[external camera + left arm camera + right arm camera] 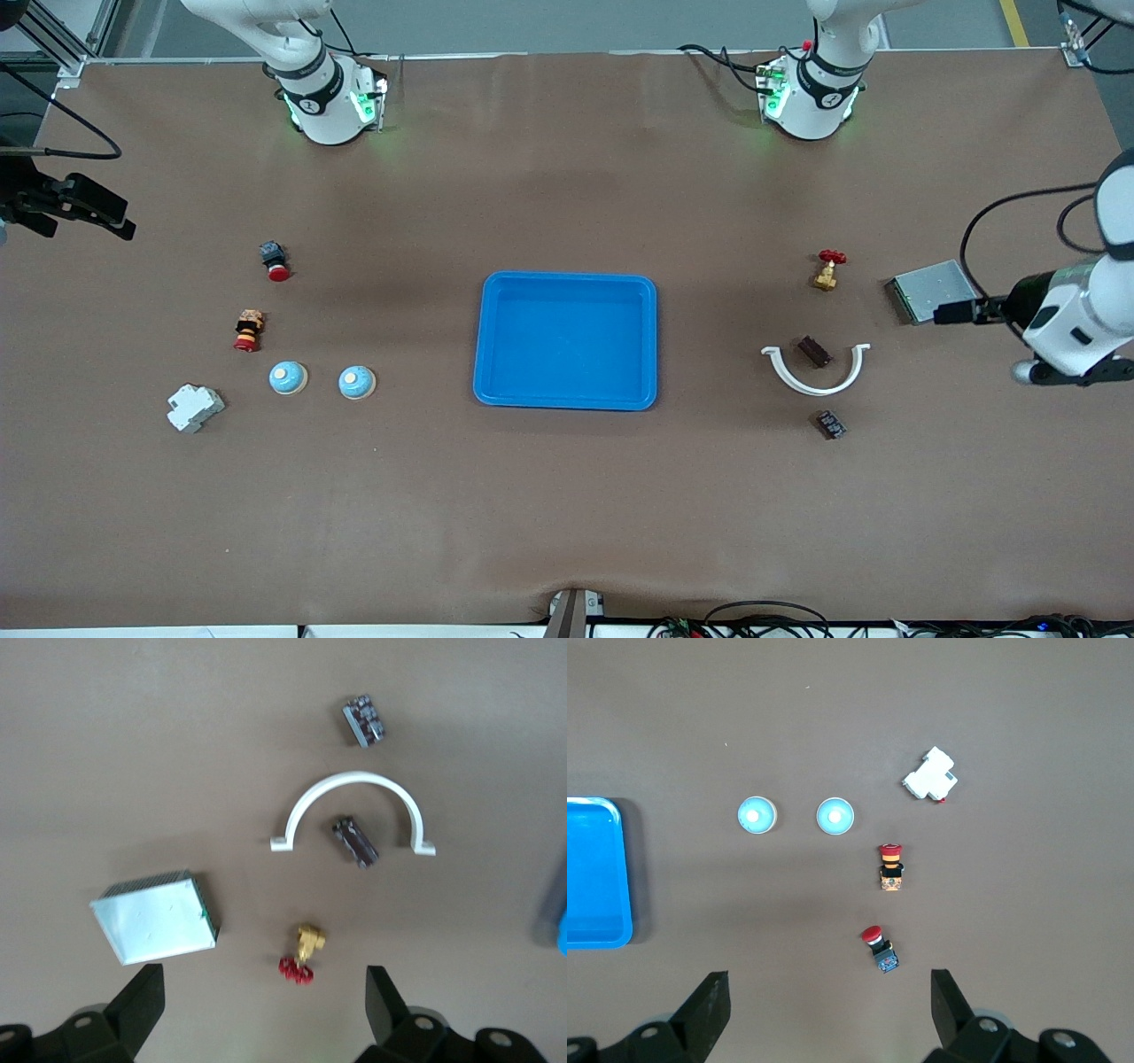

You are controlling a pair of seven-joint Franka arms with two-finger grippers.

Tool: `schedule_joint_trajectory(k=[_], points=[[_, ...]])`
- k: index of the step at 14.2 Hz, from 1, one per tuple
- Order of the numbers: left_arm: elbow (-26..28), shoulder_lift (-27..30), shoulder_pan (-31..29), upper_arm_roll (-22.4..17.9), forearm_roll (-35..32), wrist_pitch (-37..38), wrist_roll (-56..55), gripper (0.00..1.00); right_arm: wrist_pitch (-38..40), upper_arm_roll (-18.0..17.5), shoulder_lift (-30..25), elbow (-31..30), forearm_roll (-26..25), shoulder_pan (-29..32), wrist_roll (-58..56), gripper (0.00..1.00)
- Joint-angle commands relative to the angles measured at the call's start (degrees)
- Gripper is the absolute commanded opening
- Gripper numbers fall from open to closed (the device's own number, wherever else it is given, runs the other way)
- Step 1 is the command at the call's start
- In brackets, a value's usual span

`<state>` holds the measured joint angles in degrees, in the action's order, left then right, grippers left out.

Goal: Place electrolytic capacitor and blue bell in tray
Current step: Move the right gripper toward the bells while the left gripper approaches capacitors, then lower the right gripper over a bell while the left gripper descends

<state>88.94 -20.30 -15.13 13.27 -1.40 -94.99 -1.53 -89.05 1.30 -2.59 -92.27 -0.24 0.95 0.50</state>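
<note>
The bright blue tray (567, 399) lies empty in the middle of the table. Two blue bells (288, 377) (357, 382) sit side by side toward the right arm's end and also show in the right wrist view (757, 815) (834, 816). Two small dark electronic parts lie toward the left arm's end, one (814, 351) inside a white half-ring, one (830, 424) nearer the camera. I cannot tell which is the capacitor. My left gripper (263, 973) is open and empty, high over the table by a grey box. My right gripper (828, 979) is open and empty, high over its end.
A grey metal box (935, 291), a brass valve with a red handle (828, 270) and the white half-ring (817, 381) lie toward the left arm's end. A white breaker (195, 408) and two red-capped switches (275, 261) (249, 330) lie near the bells.
</note>
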Motion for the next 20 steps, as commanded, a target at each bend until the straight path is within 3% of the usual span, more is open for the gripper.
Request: schedule_joint_trajectory(k=[1, 5, 9, 16, 20], points=[[-0.27, -3.59, 0.36, 0.27, -0.80, -3.78, 0.12, 1.00, 0.63, -0.42, 0.21, 0.42, 0.15, -1.20, 2.22, 1.00], [5.26, -7.64, 0.54, 0.88, 1.65, -13.27, -6.54, 1.00, 0.45, -0.42, 0.30, -0.28, 0.15, -4.98, 9.07, 1.00], [12.47, -8.26, 3.43, 1.06, 3.60, -23.03, -15.50, 1.00, -0.34, -0.42, 3.90, -0.28, 0.41, -7.88, 12.95, 1.00], [14.76, -12.22, 7.75, 0.97, 2.81, -24.81, -33.34, 1.00, -8.50, -0.42, 14.09, -0.28, 2.26, -11.93, 16.64, 1.00], [15.47, -13.80, 7.93, 0.79, 2.72, -25.59, -34.77, 0.95, -14.21, -0.42, 18.66, -0.28, 3.31, -12.46, 16.99, 1.00]])
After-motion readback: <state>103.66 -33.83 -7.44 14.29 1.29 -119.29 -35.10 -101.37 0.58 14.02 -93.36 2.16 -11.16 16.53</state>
